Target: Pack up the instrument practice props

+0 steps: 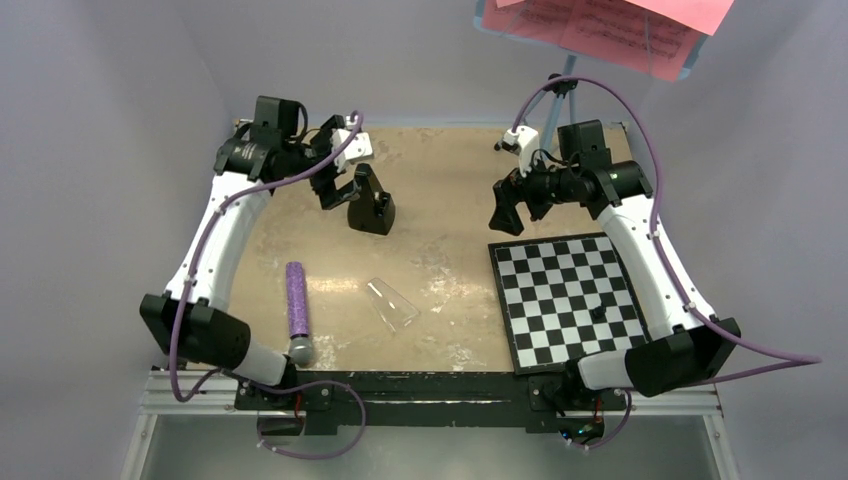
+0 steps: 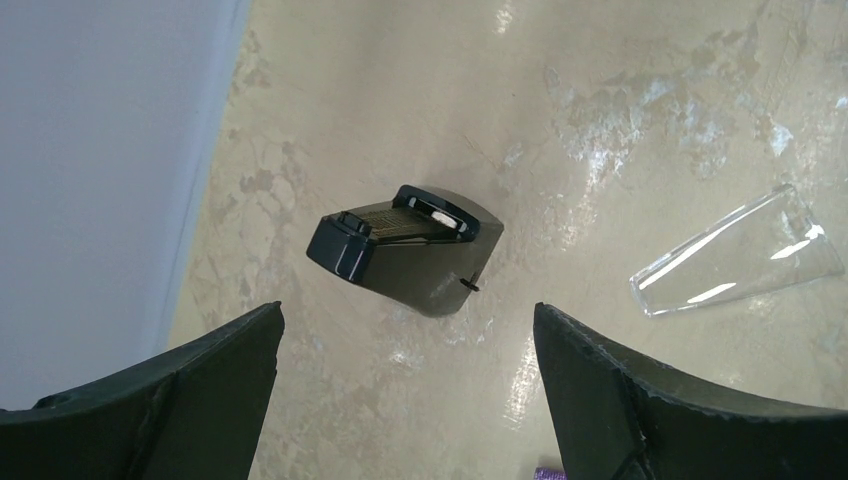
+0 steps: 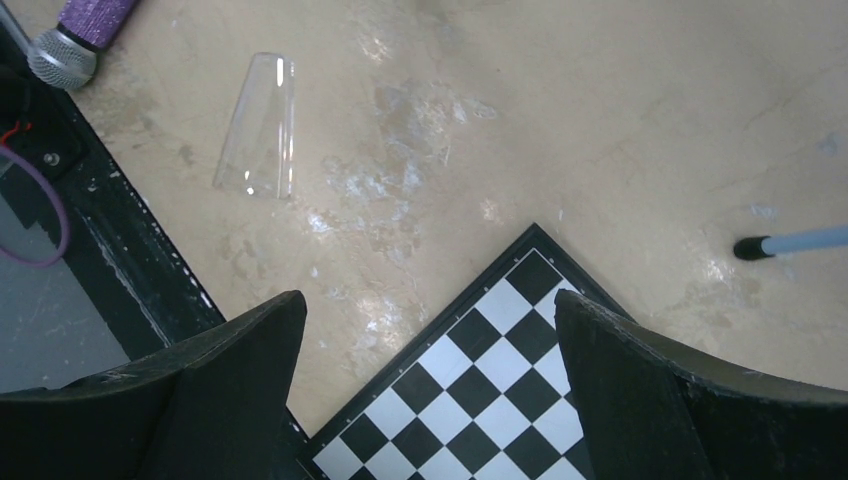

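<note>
Top external view is showing the small black pyramid-shaped metronome (image 1: pixel 372 205) sitting on the tan surface (image 1: pixel 450 170) near its far edge, left of centre. Its clear plastic cover (image 1: pixel 391 303) is lying apart from it, closer to the near edge. The left gripper (image 1: pixel 338 190) is hovering just beside the metronome, released and grasping nothing. Its wrist camera is showing the metronome (image 2: pixel 410 255) just beyond the spread fingers (image 2: pixel 230 370). The right gripper (image 1: pixel 510 215) is hanging released over the far left corner of the black-and-white checkered board (image 1: pixel 570 300), which is lying at the near right corner. The tall light-blue music stand (image 1: pixel 560 100) is standing at the far right corner, carrying pink sheet-music pages (image 1: pixel 600 25). A purple glittery microphone (image 1: pixel 297 305) is lying near the left near corner.
</note>
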You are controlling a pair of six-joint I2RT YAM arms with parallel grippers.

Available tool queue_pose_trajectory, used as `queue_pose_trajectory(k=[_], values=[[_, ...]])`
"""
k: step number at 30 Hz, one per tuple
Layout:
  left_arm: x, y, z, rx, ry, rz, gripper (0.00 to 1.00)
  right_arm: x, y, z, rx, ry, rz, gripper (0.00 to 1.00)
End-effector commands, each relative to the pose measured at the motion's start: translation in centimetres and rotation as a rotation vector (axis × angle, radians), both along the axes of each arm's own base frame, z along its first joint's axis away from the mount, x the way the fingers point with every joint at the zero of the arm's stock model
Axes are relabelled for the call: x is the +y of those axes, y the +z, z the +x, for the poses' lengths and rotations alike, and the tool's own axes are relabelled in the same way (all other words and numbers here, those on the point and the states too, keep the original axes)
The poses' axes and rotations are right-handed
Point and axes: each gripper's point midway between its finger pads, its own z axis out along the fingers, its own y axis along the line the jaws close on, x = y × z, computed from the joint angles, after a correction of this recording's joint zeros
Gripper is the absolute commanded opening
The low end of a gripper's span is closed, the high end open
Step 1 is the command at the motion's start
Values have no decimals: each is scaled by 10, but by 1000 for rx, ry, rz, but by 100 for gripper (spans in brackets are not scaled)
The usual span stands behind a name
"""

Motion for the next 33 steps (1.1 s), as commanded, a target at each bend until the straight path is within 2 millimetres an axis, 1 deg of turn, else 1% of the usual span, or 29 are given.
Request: queue_pose_trajectory(k=[1,5,9,11,13,19,24,26,29,33], values=[[-7,-7,18,-14,-102,48,98,17,20,-6,-63,108,50,98],[-8,-24,39,21,-124,92,98,13,20,-9,-69,98,37,98],[-8,-45,55,25,-163,137,96,13,15,-13,-52,105,38,98],[-8,-51,63,18,-178,149,95,13,14,-15,-49,106,38,98],[-9,-57,65,24,-210,166,93,12,12,-17,-46,112,33,99],[-12,-60,83,11,-240,184,86,11,4,-22,-31,127,21,99],[-12,-73,88,31,-272,206,80,12,1,-22,-17,140,24,98],[-12,-77,86,50,-285,210,77,13,-1,-21,-12,145,22,98],[-12,-85,83,69,-312,220,66,15,-1,-19,-8,150,28,98],[-13,-91,84,81,-319,222,60,17,-2,-17,4,149,38,98]])
